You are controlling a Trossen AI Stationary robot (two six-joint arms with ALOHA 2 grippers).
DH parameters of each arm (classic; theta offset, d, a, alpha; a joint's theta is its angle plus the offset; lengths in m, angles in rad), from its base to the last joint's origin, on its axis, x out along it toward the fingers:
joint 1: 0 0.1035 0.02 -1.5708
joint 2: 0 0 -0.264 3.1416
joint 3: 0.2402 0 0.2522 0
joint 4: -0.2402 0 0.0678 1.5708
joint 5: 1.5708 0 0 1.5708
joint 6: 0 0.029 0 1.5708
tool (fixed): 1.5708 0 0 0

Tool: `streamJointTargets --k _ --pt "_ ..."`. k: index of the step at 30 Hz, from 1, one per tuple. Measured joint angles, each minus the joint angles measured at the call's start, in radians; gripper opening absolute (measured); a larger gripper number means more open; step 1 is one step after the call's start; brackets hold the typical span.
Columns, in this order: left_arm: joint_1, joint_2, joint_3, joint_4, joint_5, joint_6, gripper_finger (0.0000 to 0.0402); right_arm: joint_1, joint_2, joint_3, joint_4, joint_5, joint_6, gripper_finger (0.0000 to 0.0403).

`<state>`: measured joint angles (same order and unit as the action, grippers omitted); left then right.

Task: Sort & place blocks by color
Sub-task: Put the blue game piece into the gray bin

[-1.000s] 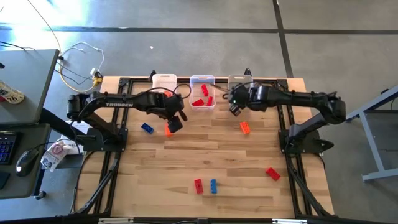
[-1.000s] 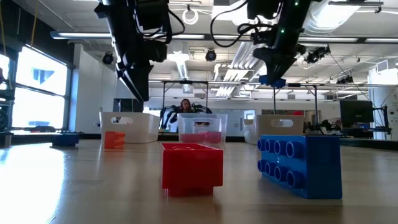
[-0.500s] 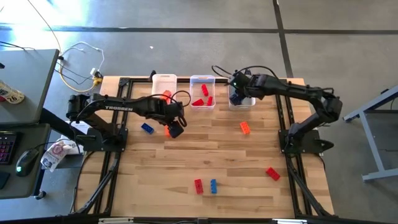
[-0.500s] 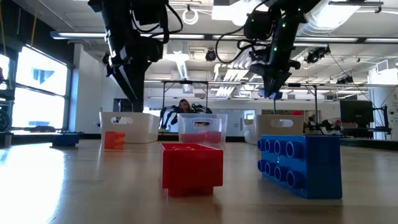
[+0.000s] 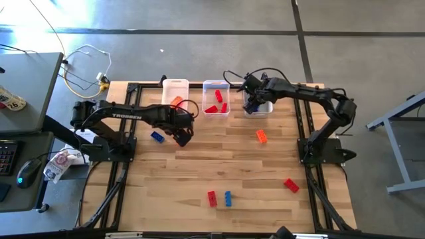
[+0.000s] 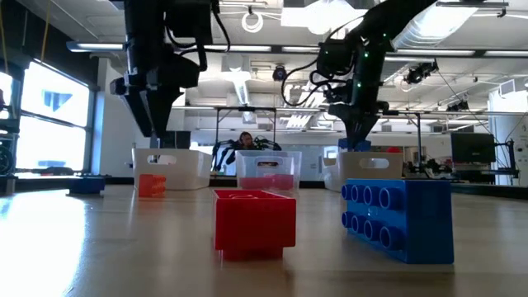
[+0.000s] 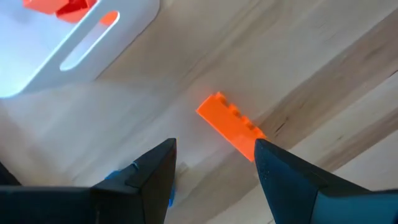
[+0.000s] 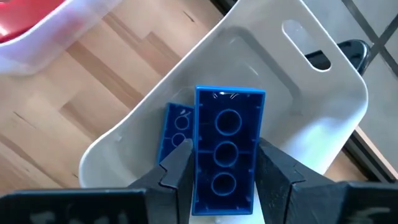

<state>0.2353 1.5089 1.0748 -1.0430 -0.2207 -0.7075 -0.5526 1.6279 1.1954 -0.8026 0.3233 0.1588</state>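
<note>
- The wooden surface [image 5: 219, 166] carries three white bins along its far edge.
- The right tool [image 8: 225, 163] hangs over the right bin [image 8: 298, 81], pinching a blue block [image 8: 227, 149]; another blue block [image 8: 175, 129] lies inside.
- The left tool [image 7: 214, 163], fingers spread, hovers over an orange block [image 7: 231, 126] just beside the left bin [image 7: 74, 43].
</note>
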Motion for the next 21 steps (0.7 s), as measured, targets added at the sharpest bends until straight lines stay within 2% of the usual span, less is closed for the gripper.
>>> streamJointTargets --k 5,14,21 --pt "-0.019 0.0 0.0 0.0 0.0 -0.093 0.0203 -0.02 0.002 0.0 0.0 -0.03 -0.03 0.011" --pt "-0.037 0.0 0.0 0.0 0.0 -0.383 0.0202 -0.054 0.002 0.0 -0.001 -0.048 -0.106 0.011" --pt "-0.04 0.007 0.0 0.0 -0.001 -0.492 0.0202 -0.063 0.002 0.0 -0.009 -0.089 -0.16 0.0114"
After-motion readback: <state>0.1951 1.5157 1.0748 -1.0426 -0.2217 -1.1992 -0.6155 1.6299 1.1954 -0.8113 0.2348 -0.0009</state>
